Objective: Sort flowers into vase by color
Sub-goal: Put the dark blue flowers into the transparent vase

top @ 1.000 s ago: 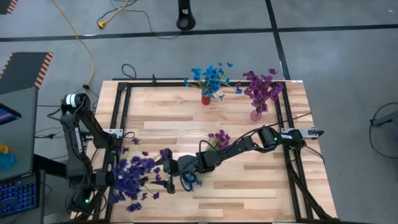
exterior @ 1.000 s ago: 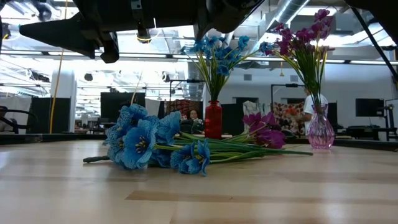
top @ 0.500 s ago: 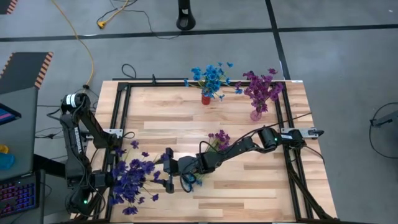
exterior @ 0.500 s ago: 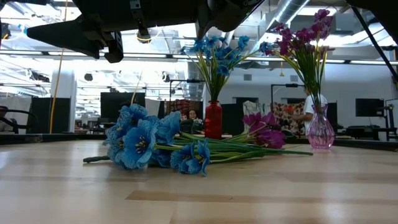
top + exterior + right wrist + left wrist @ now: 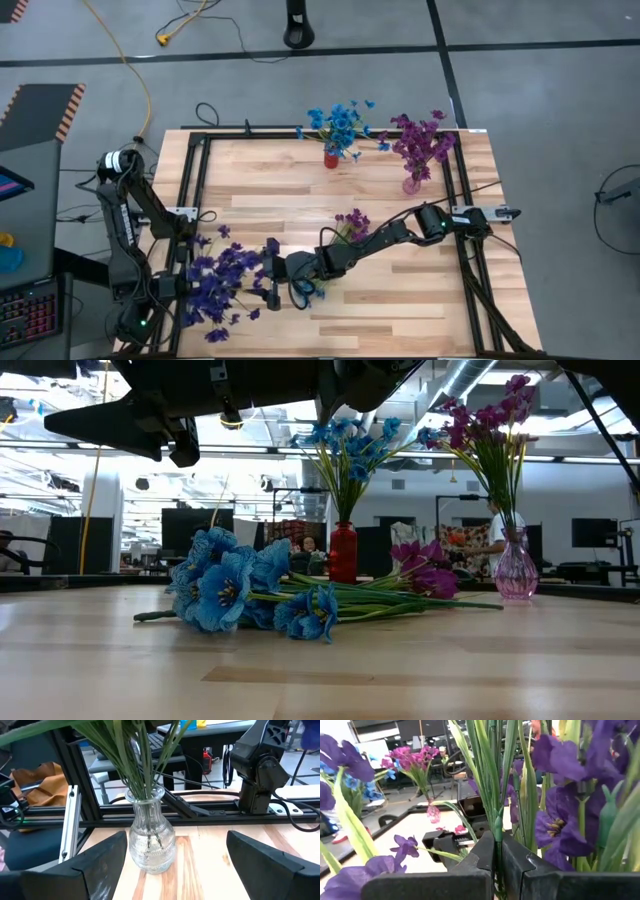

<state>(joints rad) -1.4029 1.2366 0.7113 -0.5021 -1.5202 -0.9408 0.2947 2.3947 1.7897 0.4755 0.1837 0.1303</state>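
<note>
Over the last second my left claw (image 5: 497, 865) has shifted the dark violet bunch (image 5: 222, 285) about at the lower left of the high view. The blossoms sat a touch lower and further left half a second ago; now they spread right, almost to my right claw (image 5: 272, 284). The left claw is clamped shut on the green stems (image 5: 495, 795), which rise straight between its fingers in the left wrist view. I judge I am settling this bunch into its vase, just about to release it.

The right claw is gaping wide and holds nothing. It hangs left of centre in the high view, facing a clear glass vase (image 5: 151, 842) that stands between its fingers in the right wrist view, untouched. Green stems already stand in that vase. Its blossoms are out of that frame, so I take them to be the violet ones.

At the top of the high view, the red vase (image 5: 331, 159) holds blue flowers (image 5: 338, 124). To its right, the pink glass vase (image 5: 411, 184) holds magenta flowers (image 5: 420, 142).

Unsorted stock remains. In the low view a loose heap of blue flowers (image 5: 235, 590) with a few magenta ones (image 5: 425, 572) lies flat on the worktop (image 5: 320, 670), centre frame.
</note>
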